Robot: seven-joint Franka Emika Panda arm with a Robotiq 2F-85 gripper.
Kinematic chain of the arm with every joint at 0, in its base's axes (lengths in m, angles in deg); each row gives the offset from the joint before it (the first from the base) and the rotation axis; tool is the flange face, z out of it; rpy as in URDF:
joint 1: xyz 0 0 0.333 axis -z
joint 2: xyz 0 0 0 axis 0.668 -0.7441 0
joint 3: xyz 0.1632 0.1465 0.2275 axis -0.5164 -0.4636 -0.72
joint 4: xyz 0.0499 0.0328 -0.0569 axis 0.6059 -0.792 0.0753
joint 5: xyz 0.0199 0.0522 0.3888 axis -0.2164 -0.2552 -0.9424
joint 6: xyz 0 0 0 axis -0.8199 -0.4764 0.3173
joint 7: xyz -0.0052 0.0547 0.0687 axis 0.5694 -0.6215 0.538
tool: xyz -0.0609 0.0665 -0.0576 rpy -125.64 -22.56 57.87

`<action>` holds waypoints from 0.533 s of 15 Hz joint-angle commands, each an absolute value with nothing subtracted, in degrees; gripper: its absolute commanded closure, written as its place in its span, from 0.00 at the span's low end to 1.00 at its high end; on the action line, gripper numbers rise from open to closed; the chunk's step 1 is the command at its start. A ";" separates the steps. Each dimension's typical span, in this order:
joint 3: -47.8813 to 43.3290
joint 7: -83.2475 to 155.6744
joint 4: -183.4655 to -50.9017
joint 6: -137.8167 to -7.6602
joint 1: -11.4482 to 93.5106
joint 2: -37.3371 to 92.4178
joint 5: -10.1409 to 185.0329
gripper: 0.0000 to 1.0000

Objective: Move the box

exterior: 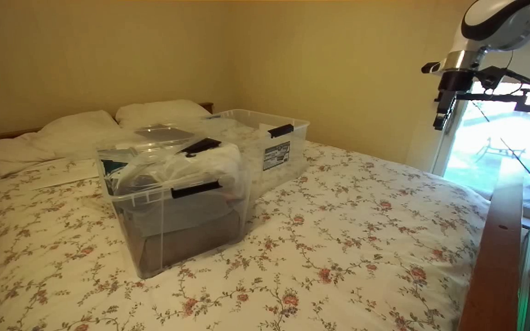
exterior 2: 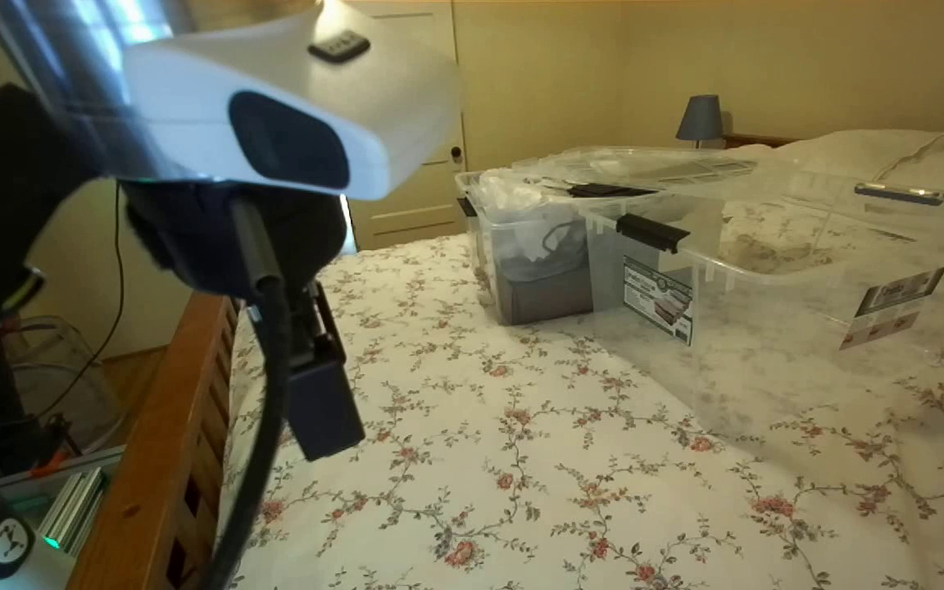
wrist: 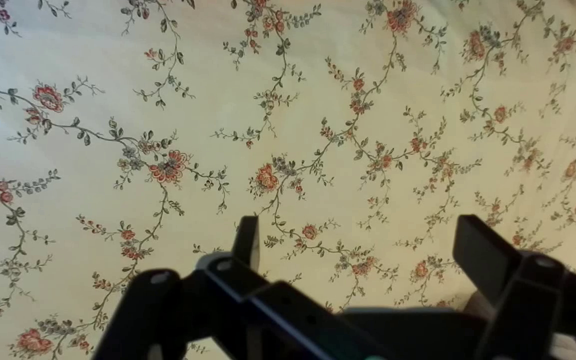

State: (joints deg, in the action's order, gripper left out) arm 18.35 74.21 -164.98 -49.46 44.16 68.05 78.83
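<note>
Two clear plastic boxes with black handles stand on the bed. The filled box holds a grey item and white plastic bags; it also shows in an exterior view. Beside it, closer to the corner wall, stands the labelled box, see-through with bedding visible through it; it also shows in an exterior view. My gripper is open with nothing between its fingers. It points down above the bed's edge, well apart from both boxes, in both exterior views. Neither box shows in the wrist view.
A floral bedspread covers the bed. A wooden bed rail runs between the robot's base and the mattress. White pillows lie at the headboard. A clear lid with a black handle piece lies on the filled box. A window stands behind the arm.
</note>
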 commanded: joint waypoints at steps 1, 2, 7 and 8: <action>15.09 74.46 -161.18 -51.03 44.48 64.39 76.23 0.00; 14.33 74.74 -159.35 -51.94 43.64 62.95 75.38 0.00; 8.44 73.47 -147.82 -56.93 40.90 53.19 72.09 0.00; 7.33 73.70 -145.27 -57.07 40.85 51.10 72.59 0.00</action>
State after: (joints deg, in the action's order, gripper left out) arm 10.10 73.76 -154.19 -56.45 41.27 59.50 73.40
